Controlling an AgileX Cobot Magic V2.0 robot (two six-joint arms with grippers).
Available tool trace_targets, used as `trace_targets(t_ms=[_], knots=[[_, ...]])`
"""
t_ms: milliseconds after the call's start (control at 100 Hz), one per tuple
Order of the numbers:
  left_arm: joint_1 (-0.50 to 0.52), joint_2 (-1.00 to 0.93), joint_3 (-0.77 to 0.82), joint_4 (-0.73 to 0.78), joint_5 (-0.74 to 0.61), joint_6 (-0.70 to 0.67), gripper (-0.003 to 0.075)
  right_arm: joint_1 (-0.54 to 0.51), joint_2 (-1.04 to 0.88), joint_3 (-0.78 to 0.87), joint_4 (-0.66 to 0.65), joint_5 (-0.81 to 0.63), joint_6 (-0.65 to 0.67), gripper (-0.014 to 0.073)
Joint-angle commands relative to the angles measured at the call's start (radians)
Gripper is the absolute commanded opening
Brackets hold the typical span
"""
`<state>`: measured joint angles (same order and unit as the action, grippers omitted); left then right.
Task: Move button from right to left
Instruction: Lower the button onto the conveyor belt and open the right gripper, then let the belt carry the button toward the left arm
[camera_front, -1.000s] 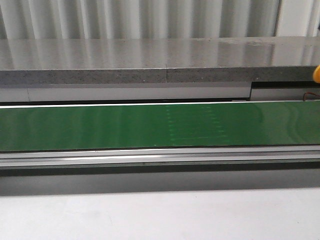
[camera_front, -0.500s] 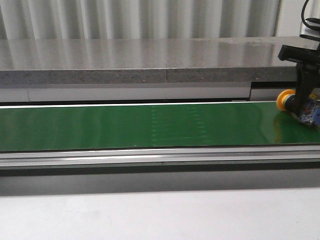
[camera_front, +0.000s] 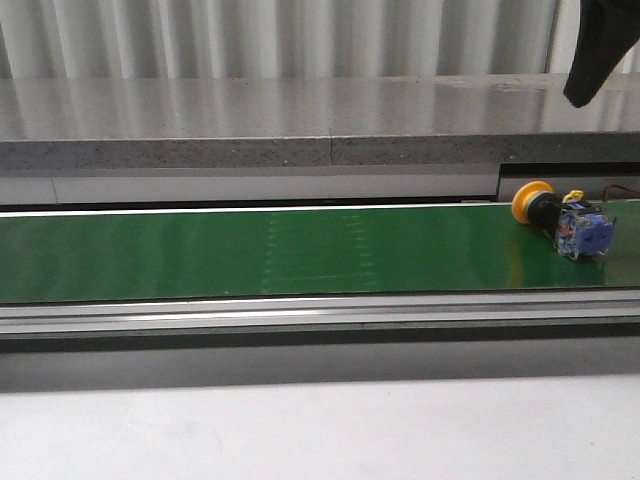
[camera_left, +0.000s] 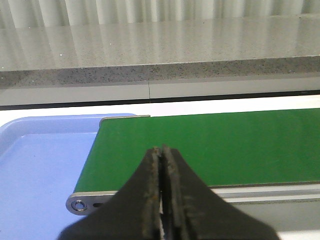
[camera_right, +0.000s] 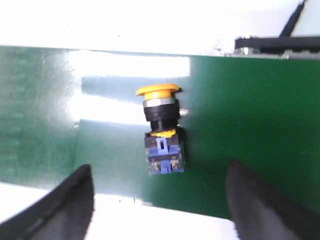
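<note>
The left end effector has its two dark fingers pressed together, holding nothing. The right end effector is spread wide, one dark fingertip at each side, empty; in the front view it shows only as a dark shape raised high at the right.

The belt runs left to right across the middle of the front view, between a table at 6 o'clock and a stone ledge at 12 o'clock. A ribbed wall stands behind the ledge. The button lies on its side on the belt at the 3 o'clock end, near the rear edge, head toward the left, block toward the right. The right gripper hangs above it, one finger on either side and both apart from it. The left gripper is held back in front of the belt near its left end, out of the front view. A tray lies beside that end, at 9 o'clock from it.
</note>
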<state>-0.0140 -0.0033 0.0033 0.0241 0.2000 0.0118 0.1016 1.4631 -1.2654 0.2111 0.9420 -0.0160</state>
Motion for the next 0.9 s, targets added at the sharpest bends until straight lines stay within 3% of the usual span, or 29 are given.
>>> trace_targets(t_ms=[0, 160, 230, 890], knots=[[-0.007, -0.033, 0.04, -0.001, -0.078, -0.012, -0.002, 0.032, -0.078, -0.022, -0.045, -0.013, -0.034, 0.0399], [-0.007, -0.033, 0.04, -0.001, -0.078, -0.012, -0.002, 0.095, -0.157, 0.017, -0.129, -0.022, -0.034, 0.0035], [-0.007, -0.033, 0.04, -0.001, -0.078, -0.012, -0.002, 0.115, -0.196, 0.054, -0.149, -0.035, -0.034, -0.0071], [-0.007, -0.033, 0.04, -0.001, -0.078, -0.012, -0.002, 0.145, -0.782, 0.64, -0.218, -0.446, -0.034, -0.0066]])
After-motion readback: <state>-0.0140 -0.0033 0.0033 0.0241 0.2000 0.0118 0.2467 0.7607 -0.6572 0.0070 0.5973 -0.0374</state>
